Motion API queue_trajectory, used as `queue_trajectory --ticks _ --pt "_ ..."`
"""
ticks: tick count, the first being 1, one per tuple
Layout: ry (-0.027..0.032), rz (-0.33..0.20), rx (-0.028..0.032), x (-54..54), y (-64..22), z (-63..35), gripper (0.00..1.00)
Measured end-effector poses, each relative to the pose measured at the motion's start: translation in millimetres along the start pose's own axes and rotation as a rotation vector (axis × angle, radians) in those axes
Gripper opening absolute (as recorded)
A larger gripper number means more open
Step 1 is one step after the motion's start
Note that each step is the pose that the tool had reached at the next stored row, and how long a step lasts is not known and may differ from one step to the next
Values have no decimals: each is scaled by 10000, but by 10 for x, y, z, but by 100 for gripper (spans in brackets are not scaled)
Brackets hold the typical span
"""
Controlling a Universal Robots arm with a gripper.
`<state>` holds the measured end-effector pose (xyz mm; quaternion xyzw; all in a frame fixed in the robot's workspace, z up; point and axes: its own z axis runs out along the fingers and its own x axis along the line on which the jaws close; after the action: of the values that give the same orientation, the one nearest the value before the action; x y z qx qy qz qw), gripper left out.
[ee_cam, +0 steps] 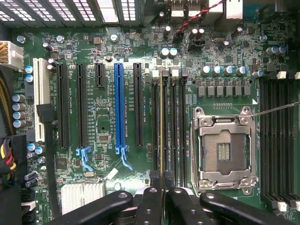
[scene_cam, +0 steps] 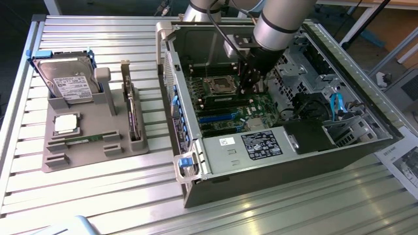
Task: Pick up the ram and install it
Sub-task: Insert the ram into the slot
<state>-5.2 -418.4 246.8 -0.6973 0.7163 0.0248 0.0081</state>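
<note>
Up close, the wrist view shows the gripper (ee_cam: 162, 180) pinched narrow on the ram (ee_cam: 161, 122), edge-on at the memory slots beside the processor socket (ee_cam: 224, 150). From outside, the exterior view shows a second stick (scene_cam: 83, 141) lying in the grey tray (scene_cam: 98, 117) on the slatted metal table (scene_cam: 130, 196).

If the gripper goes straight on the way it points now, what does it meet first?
Most likely the black memory slots beside the empty processor socket: the ram held in the gripper is lined up edge-on over them. How far apart they are, I cannot tell.
</note>
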Motion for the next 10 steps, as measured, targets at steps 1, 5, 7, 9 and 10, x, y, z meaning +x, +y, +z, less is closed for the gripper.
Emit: queue_trajectory --ticks 1,5,7,9,10 --pt "3 1 -1 0 -1 0 12" --pt "3 -107 -4 0 -3 3 12" --pt "3 -107 -5 0 -3 4 12" --pt "3 -108 -5 0 -3 4 12" --pt "2 -108 -5 0 -3 5 12"
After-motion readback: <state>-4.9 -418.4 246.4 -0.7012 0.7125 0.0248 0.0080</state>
